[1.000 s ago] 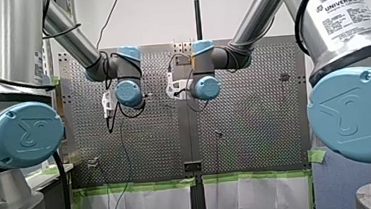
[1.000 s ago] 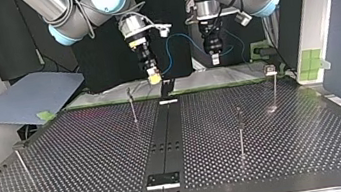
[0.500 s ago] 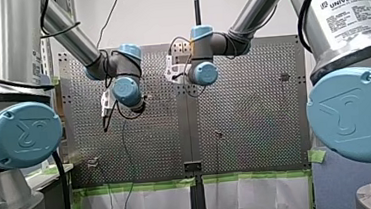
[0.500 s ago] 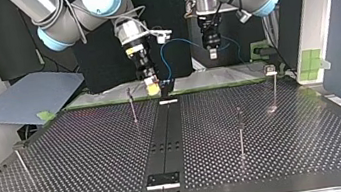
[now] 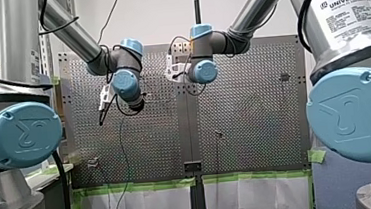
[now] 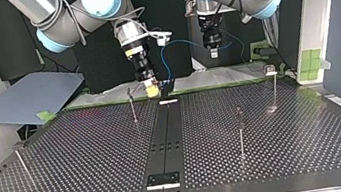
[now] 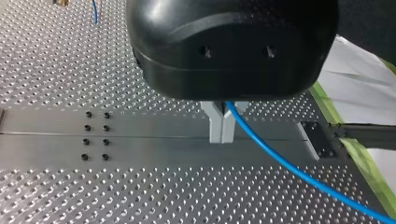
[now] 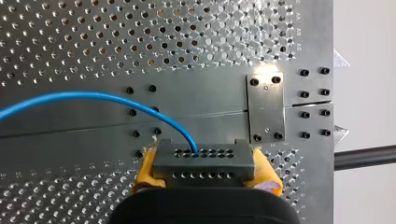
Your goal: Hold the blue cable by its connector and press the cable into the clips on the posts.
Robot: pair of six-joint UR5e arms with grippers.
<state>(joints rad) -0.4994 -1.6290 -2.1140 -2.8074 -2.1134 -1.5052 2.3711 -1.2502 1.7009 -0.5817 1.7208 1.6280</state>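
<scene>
Blue cable [image 6: 176,42] hangs in a slack arc across the upper middle of the top view, strung between the two claws. My right gripper [image 8: 204,173] has its yellow pads [image 8: 145,169] clamped on the dark connector [image 8: 204,161], low over the table [image 6: 90,152] and just right of the upper-centre post [image 6: 132,106]. My left gripper [image 7: 221,126] has its metal fingers pinched together on the cable further along, higher up, right of centre. To do this step well, I judge the span should be drawn fairly straight, brought level with the post's top and pressed in squarely without twisting the connector. Compared with half a second ago, the right gripper has drifted slightly left toward that post and the left gripper has risen a touch.
</scene>
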